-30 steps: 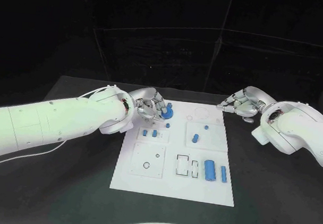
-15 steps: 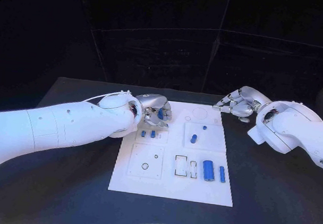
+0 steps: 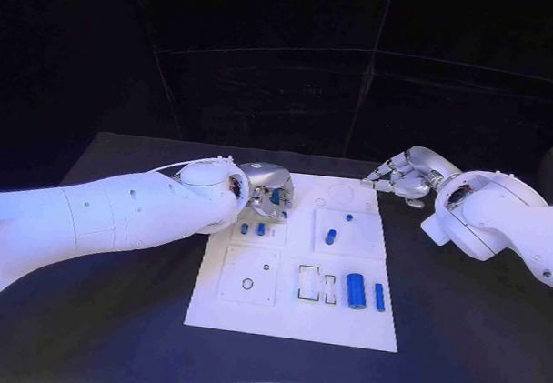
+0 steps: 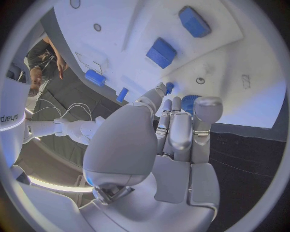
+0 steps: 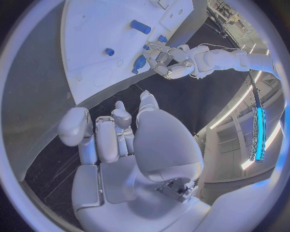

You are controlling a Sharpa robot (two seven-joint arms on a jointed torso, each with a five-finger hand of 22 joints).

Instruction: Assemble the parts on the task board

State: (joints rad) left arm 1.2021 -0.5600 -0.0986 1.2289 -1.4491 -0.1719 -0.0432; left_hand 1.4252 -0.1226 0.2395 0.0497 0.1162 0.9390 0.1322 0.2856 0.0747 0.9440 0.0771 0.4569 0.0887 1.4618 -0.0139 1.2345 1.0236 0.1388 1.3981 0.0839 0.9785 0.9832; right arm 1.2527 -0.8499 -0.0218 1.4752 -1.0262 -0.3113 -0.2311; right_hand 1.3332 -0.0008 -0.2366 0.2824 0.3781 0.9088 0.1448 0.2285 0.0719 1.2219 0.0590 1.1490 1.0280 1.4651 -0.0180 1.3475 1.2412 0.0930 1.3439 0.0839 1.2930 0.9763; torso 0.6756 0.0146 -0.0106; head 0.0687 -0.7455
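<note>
The white task board (image 3: 294,317) lies in the middle of the table. My left hand (image 3: 266,191) hovers over its far left corner and reaches for a small blue peg, with a round blue part (image 4: 188,102) mostly hidden behind the fingers; the right wrist view shows that blue part (image 5: 139,63) at the left hand's (image 5: 172,65) fingertips. My right hand (image 3: 403,176) is off the board's far right corner, its fingers (image 5: 99,135) curled in on nothing. Two small blue pegs (image 3: 252,228) stand just near of the left hand. A blue cylinder (image 3: 356,292) and a slim blue bar (image 3: 379,297) lie at the near right.
Two more blue pieces (image 3: 329,235) (image 3: 349,218) sit mid-board on the right. Empty outlined slots (image 3: 310,282) and small holes (image 3: 248,284) mark the near half. Black table (image 3: 106,321) surrounds the board on all sides.
My left hand has dropped a little toward the board and turned, so the blue part is now more hidden by its fingers. The right hand has hardly moved.
</note>
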